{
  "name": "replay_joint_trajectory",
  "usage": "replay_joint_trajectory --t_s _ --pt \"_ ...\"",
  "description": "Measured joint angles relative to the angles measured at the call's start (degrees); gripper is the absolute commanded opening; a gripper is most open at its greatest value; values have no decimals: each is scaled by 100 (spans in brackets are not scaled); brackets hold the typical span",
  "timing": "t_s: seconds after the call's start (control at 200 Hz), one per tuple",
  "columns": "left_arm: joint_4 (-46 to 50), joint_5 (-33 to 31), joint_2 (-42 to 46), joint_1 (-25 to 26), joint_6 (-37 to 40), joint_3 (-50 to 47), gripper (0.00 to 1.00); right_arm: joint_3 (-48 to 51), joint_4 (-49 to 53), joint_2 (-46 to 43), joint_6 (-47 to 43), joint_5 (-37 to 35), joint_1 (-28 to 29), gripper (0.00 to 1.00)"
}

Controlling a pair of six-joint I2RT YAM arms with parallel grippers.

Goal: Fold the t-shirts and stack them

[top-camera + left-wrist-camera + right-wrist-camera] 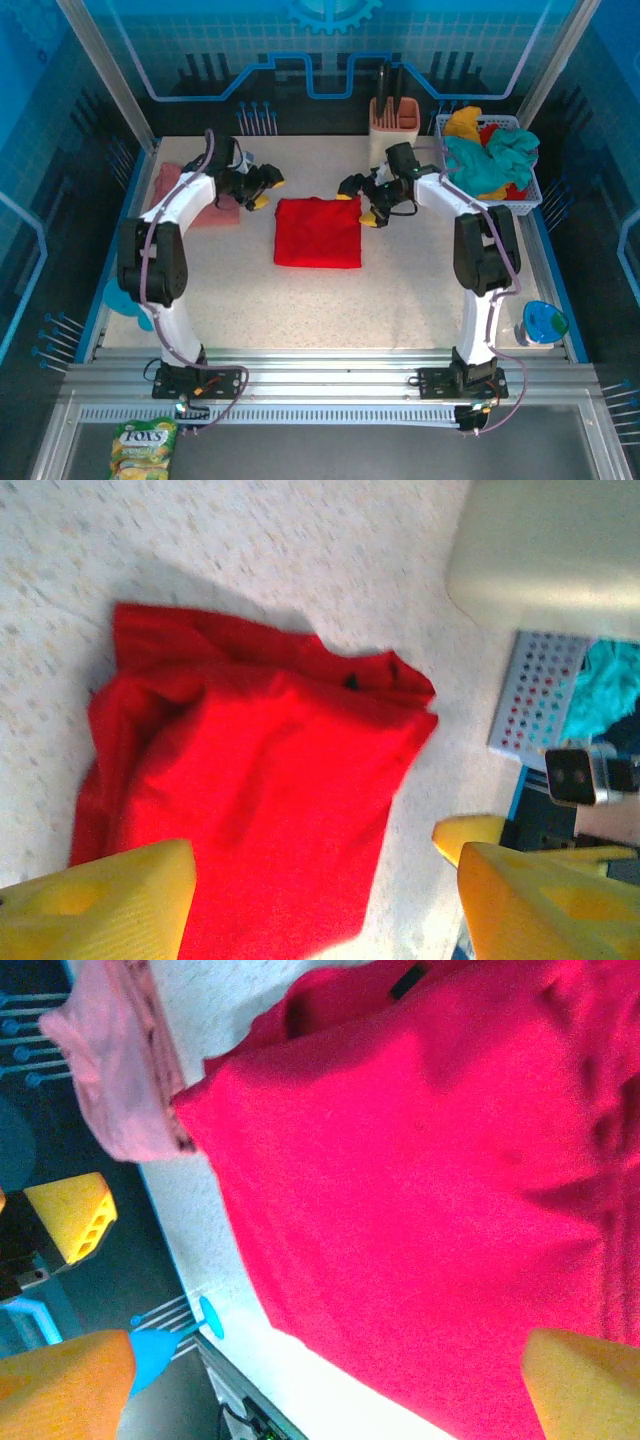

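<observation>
A bright red t-shirt lies folded into a rough square at the table's middle, plain side up. The dusty pink t-shirt lies folded at the back left, partly under my left arm. My left gripper hovers open just off the red shirt's back left corner. My right gripper hovers open at its back right corner. In the left wrist view the red shirt lies below the open left gripper, untouched. In the right wrist view the red shirt spreads under the open right gripper, with the pink shirt beyond it.
A white basket heaped with teal, yellow and red cloths stands at the back right. A pink holder stands at the back edge. A blue-green object sits at the right rim, and a sweets bag lies below the rails.
</observation>
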State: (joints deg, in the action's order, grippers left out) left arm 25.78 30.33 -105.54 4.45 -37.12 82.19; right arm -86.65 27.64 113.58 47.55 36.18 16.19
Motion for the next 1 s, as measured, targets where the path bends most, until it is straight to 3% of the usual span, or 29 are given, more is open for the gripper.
replay_joint_trajectory --t_s 0.205,0.31,0.525,0.78,0.87,0.995 --pt "-914 151 334 590 -17 -955 70 382 -931 -111 214 168 435 100" --pt "-1484 299 -144 769 -107 -979 69 442 -1523 203 400 293 555 100" --pt "-1989 435 -1172 667 -284 -949 66 966 -2658 721 852 505 476 100" --pt "-1436 422 -748 387 -57 -782 71 1016 -3060 610 1029 654 435 100" --pt "-780 286 -435 323 348 -411 79 1010 -2813 310 883 675 415 100" --pt "-264 -4 17 317 896 -131 81 866 -2192 -229 455 693 334 100"
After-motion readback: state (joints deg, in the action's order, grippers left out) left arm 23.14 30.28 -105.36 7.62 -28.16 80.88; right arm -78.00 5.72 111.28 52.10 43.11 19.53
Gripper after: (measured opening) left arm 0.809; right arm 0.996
